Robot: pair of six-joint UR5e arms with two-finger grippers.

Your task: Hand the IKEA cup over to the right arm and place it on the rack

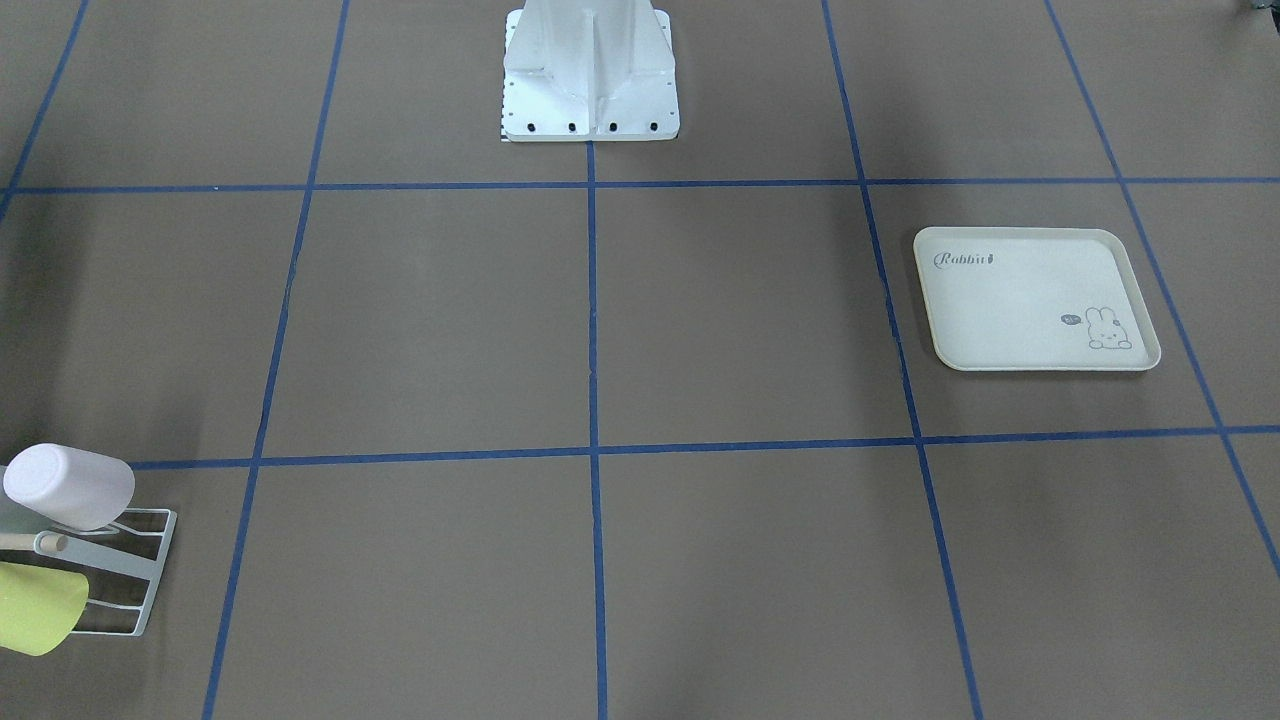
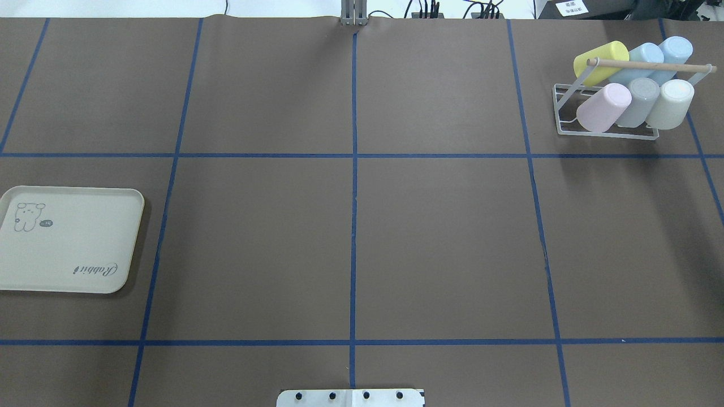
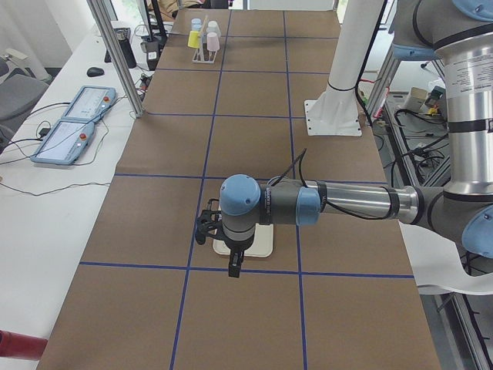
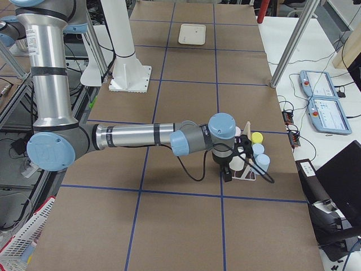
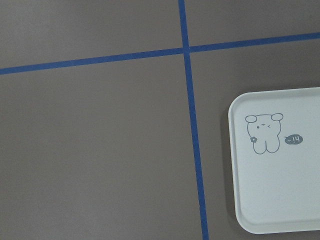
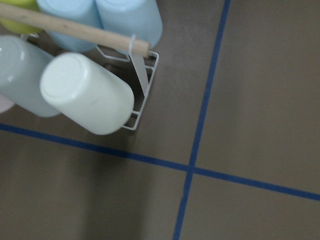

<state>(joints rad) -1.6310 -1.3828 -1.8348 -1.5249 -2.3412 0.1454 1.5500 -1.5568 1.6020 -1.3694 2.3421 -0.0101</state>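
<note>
six cups [image 2: 639, 99] sit tipped on the prongs of the rack [image 2: 650, 65], upper right of the overhead view, probably for draining. right gripper [image 4: 228, 172] hangs over them, left gripper [image 3: 233, 266] over the tray [image 2: 68, 243]; can't tell whether either's fingers are spread.

We look down on a brown tabletop [image 2: 254, 243], evenly lit and ruled into squares by blue tape [image 2: 353, 226]. From the left end, a white desk [image 3: 46, 208] runs alongside, well apart from the left arm's fingers [image 3: 233, 268]. It carries two teach pendants [image 3: 73, 135], a mouse [image 3: 95, 72] and loose cables. An aluminium post [image 3: 115, 58] rises at the tabletop's edge. From the right end, beyond the right arm's fingers [image 4: 227, 174], we find a dark screen [image 4: 338, 180]. A white basket [image 4: 22, 237] sits low on the other side.
</note>
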